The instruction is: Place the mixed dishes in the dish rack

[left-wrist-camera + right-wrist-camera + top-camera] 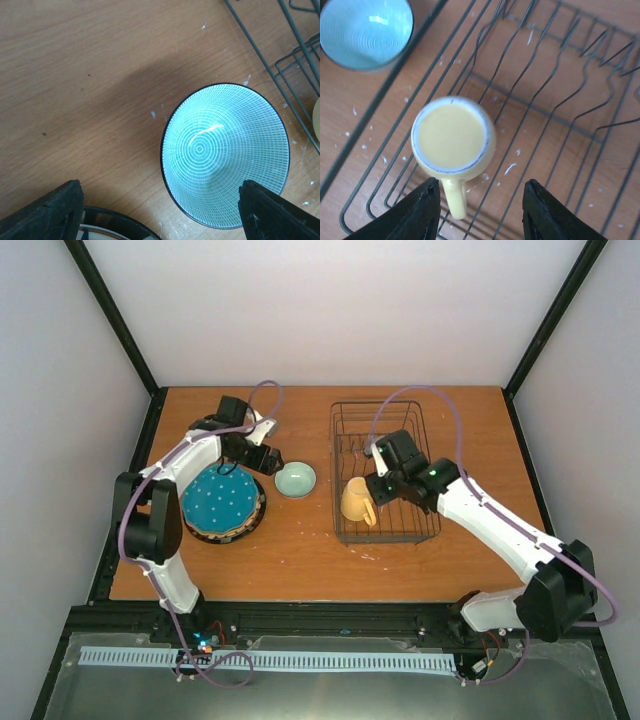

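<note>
Yellow mug point(452, 137) stands upside down inside dish rack point(336, 470), near-left corner. Right gripper point(482, 212) above it, fingers apart, mug handle below them. Green bowl point(225, 155) sits on tabletop point(300, 550), just left of rack. Left gripper point(160, 210) over bowl, fingers wide apart. Teal dotted plate point(222, 500) tops stack beside bowl.

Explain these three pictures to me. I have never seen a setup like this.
Two white robot arms are bolted to a wooden table. The wide picture looks down from above; the other two come from wrist cameras, their black fingers at the bottom. The left gripper hangs open over a pale green bowl. The right gripper is open above a yellow mug standing in the wire dish rack. A teal dotted plate tops a stack on the left. Nothing is held.
</note>
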`<action>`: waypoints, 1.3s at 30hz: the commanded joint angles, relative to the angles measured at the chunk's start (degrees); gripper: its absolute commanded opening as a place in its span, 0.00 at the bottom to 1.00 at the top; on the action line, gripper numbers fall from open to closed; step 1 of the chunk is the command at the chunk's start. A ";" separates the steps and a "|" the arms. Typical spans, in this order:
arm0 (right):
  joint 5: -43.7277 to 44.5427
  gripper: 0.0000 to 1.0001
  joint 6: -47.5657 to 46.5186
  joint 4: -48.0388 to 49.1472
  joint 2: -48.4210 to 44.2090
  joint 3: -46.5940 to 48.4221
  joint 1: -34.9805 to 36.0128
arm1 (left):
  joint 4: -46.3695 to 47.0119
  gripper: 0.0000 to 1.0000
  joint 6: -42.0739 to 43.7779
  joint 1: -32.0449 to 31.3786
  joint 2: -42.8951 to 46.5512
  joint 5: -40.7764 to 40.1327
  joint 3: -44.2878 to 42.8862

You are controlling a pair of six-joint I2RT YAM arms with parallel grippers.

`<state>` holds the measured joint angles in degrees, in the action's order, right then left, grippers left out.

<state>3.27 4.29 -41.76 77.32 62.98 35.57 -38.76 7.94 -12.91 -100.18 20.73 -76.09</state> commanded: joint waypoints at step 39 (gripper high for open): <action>-33.57 0.59 7.99 7.88 1.14 13.13 -21.17 | -6.59 0.01 -3.82 0.23 -3.12 20.15 -35.89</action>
<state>-8.84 5.56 -41.71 76.20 75.77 19.49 -49.84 8.82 -17.85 -112.79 20.51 -104.44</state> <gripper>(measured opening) 0.578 0.064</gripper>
